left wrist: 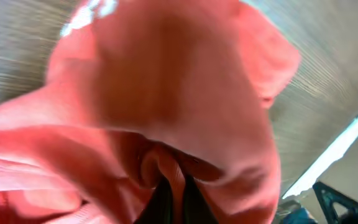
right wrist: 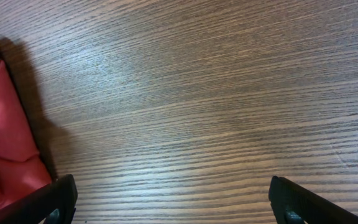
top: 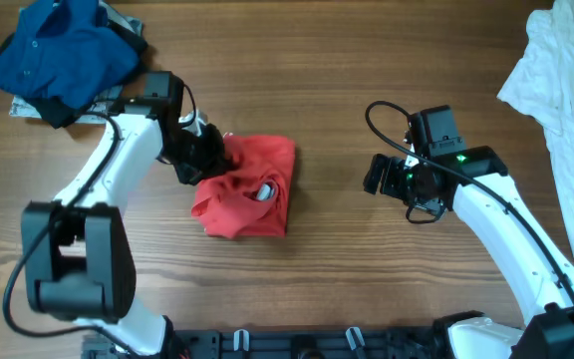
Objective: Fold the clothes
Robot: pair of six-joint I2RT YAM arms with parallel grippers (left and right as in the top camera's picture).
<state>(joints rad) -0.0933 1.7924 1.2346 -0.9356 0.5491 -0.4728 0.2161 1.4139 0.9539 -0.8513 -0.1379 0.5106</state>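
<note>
The red T-shirt [top: 247,187] lies bunched into a small heap at the table's middle, a white label showing in its folds. My left gripper [top: 210,157] is at the heap's upper left edge, shut on a pinch of the red cloth. In the left wrist view the red T-shirt [left wrist: 166,106] fills the frame and a ridge of it is squeezed between the two dark fingers [left wrist: 194,202]. My right gripper [top: 375,175] hovers open to the right of the heap, over bare wood, holding nothing. In the right wrist view the red T-shirt [right wrist: 5,143] shows at the left edge.
A blue collared shirt [top: 63,55] lies crumpled at the back left corner on top of other clothes. A long white garment [top: 561,90] trails down the right side of the table. Bare wood lies between the red heap and the right arm.
</note>
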